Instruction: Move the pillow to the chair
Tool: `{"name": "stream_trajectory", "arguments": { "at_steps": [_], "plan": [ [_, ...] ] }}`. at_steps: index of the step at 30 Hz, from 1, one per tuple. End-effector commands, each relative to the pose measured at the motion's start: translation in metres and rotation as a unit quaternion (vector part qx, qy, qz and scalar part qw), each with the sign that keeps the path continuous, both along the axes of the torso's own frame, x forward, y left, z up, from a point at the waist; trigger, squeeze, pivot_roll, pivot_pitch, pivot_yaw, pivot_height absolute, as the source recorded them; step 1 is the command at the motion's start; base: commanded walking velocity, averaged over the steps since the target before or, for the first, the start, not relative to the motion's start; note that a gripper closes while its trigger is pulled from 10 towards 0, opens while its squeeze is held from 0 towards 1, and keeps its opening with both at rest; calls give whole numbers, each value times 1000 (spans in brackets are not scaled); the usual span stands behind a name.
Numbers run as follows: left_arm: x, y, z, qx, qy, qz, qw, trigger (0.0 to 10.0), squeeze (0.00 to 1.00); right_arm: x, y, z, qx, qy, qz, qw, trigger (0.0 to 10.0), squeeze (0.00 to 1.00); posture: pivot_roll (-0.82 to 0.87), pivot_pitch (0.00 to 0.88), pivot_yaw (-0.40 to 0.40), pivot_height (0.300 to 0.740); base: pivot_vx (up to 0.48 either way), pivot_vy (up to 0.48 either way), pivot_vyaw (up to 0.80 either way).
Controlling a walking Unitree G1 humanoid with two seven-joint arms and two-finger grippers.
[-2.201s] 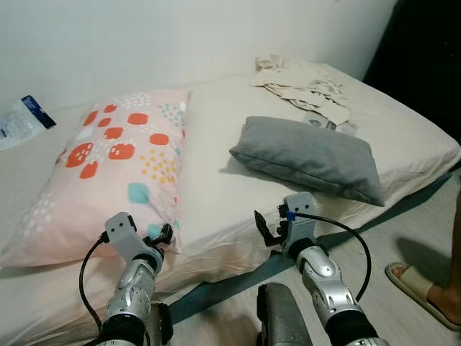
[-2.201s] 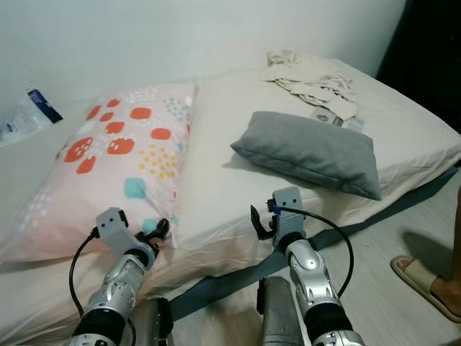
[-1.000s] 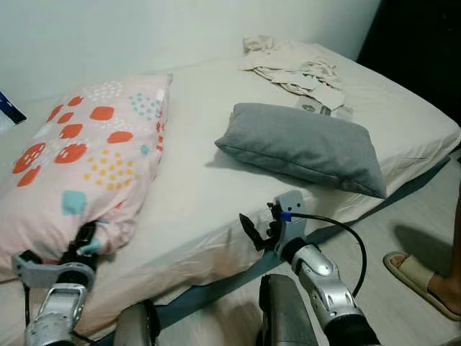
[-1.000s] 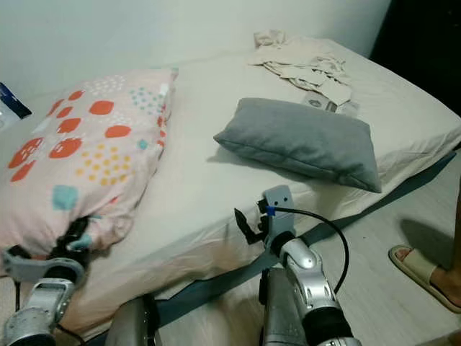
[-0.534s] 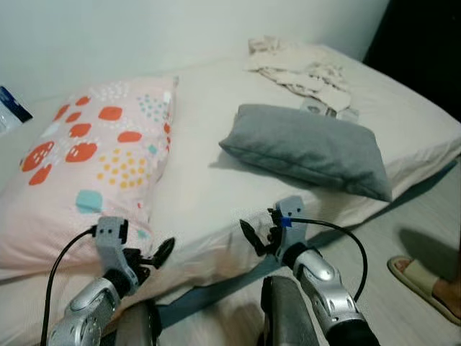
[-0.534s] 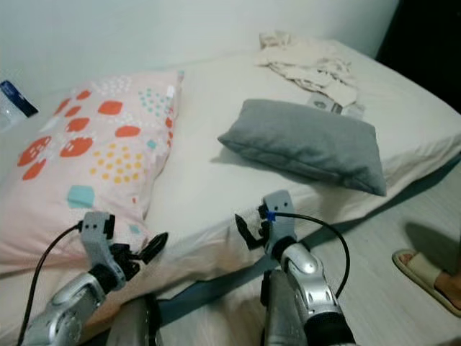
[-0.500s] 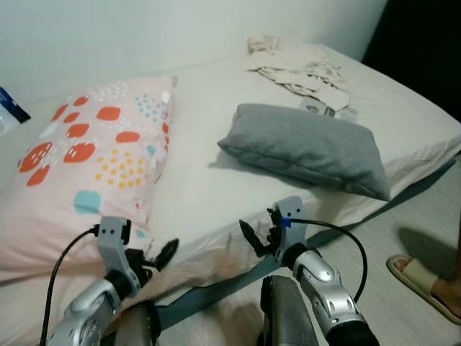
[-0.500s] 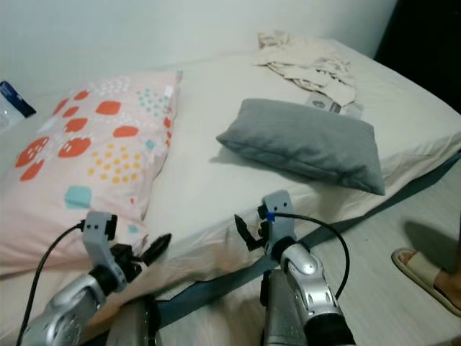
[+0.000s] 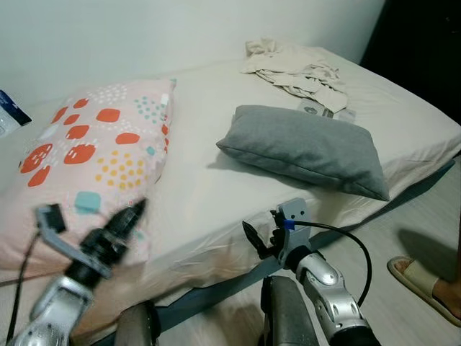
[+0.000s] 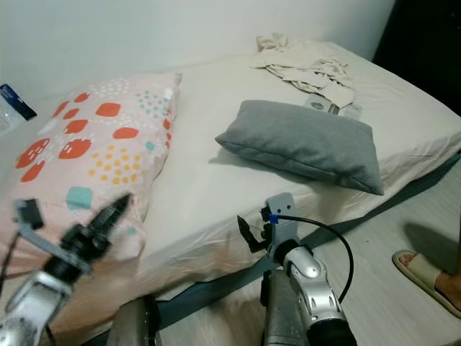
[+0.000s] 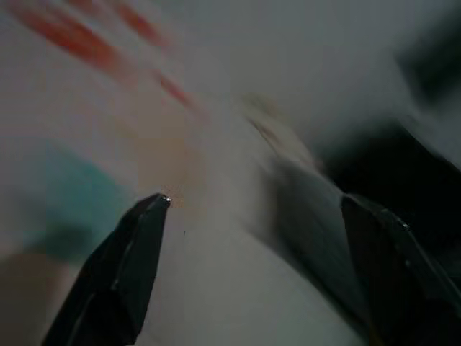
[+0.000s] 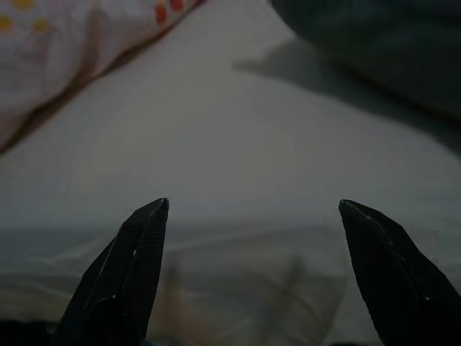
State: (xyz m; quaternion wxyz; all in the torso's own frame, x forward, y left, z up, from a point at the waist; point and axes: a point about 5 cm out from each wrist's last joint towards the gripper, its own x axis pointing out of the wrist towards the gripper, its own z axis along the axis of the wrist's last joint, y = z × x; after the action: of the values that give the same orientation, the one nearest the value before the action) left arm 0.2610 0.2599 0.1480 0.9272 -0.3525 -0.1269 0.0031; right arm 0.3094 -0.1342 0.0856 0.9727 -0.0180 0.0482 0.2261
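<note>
While raised over the near corner of the patterned pillow [image 9: 86, 155], left gripper [image 9: 128, 214] blurred, black tips reaching onto the pink fabric by the teal patch; fingers [image 11: 119, 270] spread wide apart in the left wrist view, with pale sheet and part of the grey pillow between them, the smeared print off to the left. Whether touching the cover, cannot tell through the blur.

Lower and to the right, right gripper [image 9: 258, 241] poised at the edge of the mattress [image 9: 209, 194], fingers [image 12: 122, 277] likewise well apart, cream sheet between them in the right wrist view, nothing held.

Patterned pillow lying on the left part of the bed, pink with red, yellow and teal spots. Grey pillow [image 9: 306, 148] lying flat toward the right, apart from the patterned one. Behind it, near the wall, a heap of crumpled pale cloth [image 9: 295, 68]. At the far left edge, a blue-and-white packet [image 9: 9, 112], lettering too small to read. On the floor at the right, a person's foot in a sandal [image 9: 428, 288]. No legible writing or brand anywhere.
</note>
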Motion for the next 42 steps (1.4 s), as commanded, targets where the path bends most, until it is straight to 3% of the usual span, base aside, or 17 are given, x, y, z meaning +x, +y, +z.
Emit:
{"name": "stream_trajectory", "arguments": {
  "at_steps": [1, 2, 3, 4, 5, 7, 11, 15, 19, 21, 23, 26, 30, 34, 35, 38, 42],
  "plan": [
    [-4, 23, -26, 6, 75, 99, 992, 10000, 0, -1, -1, -5, 3, 13, -2, 1000, 10000, 0, -43, 146, -17, 556, 0, 0, 0],
    [-4, 27, -31, 6, 96, 121, 988, 10000, 0, -1, -1, -5, 2, 13, -2, 1000, 10000, 0, -43, 146, -18, 556, 0, 0, 0],
    [-2, 31, -36, -14, 108, 148, 983, 10000, 894, -1, -1, -4, 2, 13, -2, 1000, 10000, 0, -44, 147, -20, 556, 0, 0, 0],
    [-2, 31, -36, -14, 108, 148, 983, 10000, 894, -1, -1, -4, 2, 13, -2, 1000, 10000, 0, -44, 147, -20, 556, 0, 0, 0],
    [-1, 35, -39, -35, 116, 172, 978, 10000, 1000, 0, -1, -4, 1, 13, -1, 1000, 10000, 0, -46, 148, -21, 556, 0, 0, 0],
    [4, 36, -38, -89, 101, 191, 972, 10000, 1000, 0, 0, -4, -5, 12, 3, 1000, 10000, 0, -52, 149, -20, 556, 0, 0, 0],
    [4, 34, -34, -114, 83, 205, 969, 10000, 1000, 0, -2, -3, -6, 11, 3, 1000, 10000, 0, -62, 150, -15, 556, 0, 0, 0],
    [-6, 47, -37, -106, 91, 274, 951, 10000, 1000, 0, -4, -2, -7, 9, -1, 1000, 10000, 0, -66, 151, -17, 556, 0, 0, 0],
    [-30, 71, -45, -58, 133, 367, 919, 10000, 1000, 1, -7, -3, -9, 11, -3, 1000, 10000, 0, -58, 152, -30, 556, 0, 0, 0],
    [-32, 73, -46, -54, 138, 374, 915, 10000, 1000, 1, -8, -3, -10, 11, -3, 1000, 10000, 0, -58, 152, -30, 556, 0, 0, 0],
    [-45, 82, -51, -23, 162, 403, 901, 10000, 1000, 2, -8, -4, -11, 14, -2, 1000, 10000, 0, -52, 153, -41, 556, 0, 0, 0],
    [-53, 88, -56, -29, 174, 413, 893, 10000, 1000, 4, -7, -3, -11, 15, 1, 1000, 10000, 0, -47, 155, -46, 556, 0, 0, 0],
    [-34, 64, -68, -92, 181, 319, 926, 10000, 1000, 7, -5, -3, -10, 17, 2, 1000, 10000, 0, -35, 157, -58, 556, 0, 0, 0],
    [-3, 16, -80, -172, 169, 209, 948, 10000, 1000, 9, -3, -4, -7, 21, 4, 1000, 10000, 0, -39, 156, -58, 556, 0, 0, 0],
    [-3, 16, -80, -172, 169, 209, 948, 10000, 1000, 9, -3, -4, -7, 21, 4, 1000, 10000, 0, -39, 156, -58, 556, 0, 0, 0],
    [15, -9, -80, -276, 140, 160, 938, 10000, 1000, 11, -2, -4, -5, 22, 4, 1000, 10000, 0, -50, 156, -51, 556, 0, 0, 0],
    [26, -20, -75, -309, 125, 141, 932, 10000, 1000, 12, -1, -2, -4, 20, 4, 1000, 10000, 0, -58, 154, -47, 556, 0, 0, 0]
  ]
}}
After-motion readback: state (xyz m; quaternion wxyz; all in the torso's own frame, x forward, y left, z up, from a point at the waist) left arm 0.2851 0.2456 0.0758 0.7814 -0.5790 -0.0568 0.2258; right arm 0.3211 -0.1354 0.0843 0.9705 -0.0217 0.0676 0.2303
